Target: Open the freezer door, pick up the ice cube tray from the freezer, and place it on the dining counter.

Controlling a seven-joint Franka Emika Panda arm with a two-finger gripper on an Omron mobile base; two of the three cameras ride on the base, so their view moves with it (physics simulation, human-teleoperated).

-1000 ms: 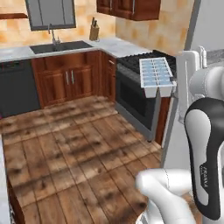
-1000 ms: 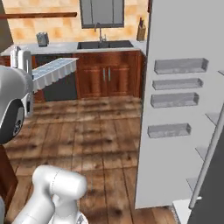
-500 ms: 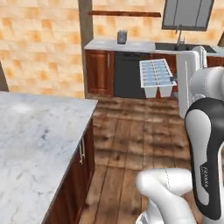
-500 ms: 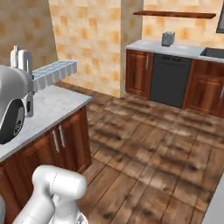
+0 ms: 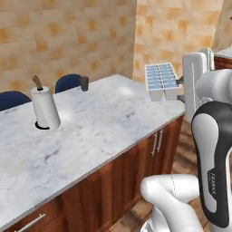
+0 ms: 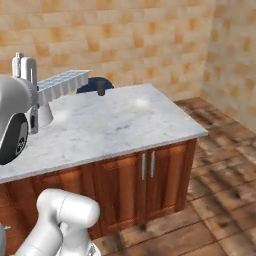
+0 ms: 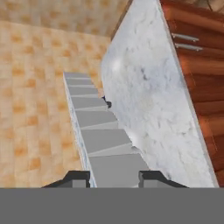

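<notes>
The ice cube tray [image 5: 161, 81], pinched by the gripper [image 7: 114, 176], hangs above the dining counter [image 5: 104, 122]; the left base view adds a paper-towel roll [image 5: 45, 108].

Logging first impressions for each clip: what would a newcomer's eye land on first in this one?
First the ice cube tray, white with pale blue cells, held in the air by the tool near the right end of the dining counter. Next, the counter's broad veined marble top on reddish-brown wood, bearing a paper towel roll toward its left and a small dark cup at the far edge, where blue chairs stand.
</notes>
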